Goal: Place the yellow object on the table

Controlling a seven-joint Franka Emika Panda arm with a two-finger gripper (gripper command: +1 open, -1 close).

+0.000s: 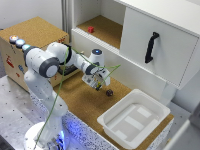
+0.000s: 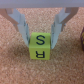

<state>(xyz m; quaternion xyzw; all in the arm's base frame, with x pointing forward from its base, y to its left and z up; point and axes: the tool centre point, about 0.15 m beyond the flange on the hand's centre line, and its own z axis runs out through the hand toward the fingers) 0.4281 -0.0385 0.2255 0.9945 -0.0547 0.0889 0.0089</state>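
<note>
Jaws: gripper (image 2: 41,31) parted, one grey ridged finger (image 2: 21,24) on each side of the cube's top; the pads touch its sides

Yellow object: small yellow-green cube (image 2: 39,46), lettered "S" on the upper face and "R" on the face toward the camera; held between the fingers just above the cork at centre of the wrist frame, top edge between the fingertips; in the exterior view mostly hidden under the gripper

Table: brown cork-textured table (image 1: 82,97) with white speckled edge; runs from centre to lower right of the exterior frame

Arm: white Franka arm (image 1: 45,65) rising from lower left of the exterior frame, wrist bent down over the cork near frame centre; gripper (image 1: 99,84) low over the surface

Dark ball: small maroon ball (image 1: 109,92) on the cork just to the exterior view's right of the gripper; apart from it

Tub: white plastic tub (image 1: 132,117) on the cork at lower right of the exterior frame

Red block: small red block (image 1: 91,29) on the cork-lined shelf, upper centre

Cabinet: white cabinet door with black handle (image 1: 151,47), upper right

Box: cork-topped box (image 1: 37,32), upper left, behind the arm
</note>
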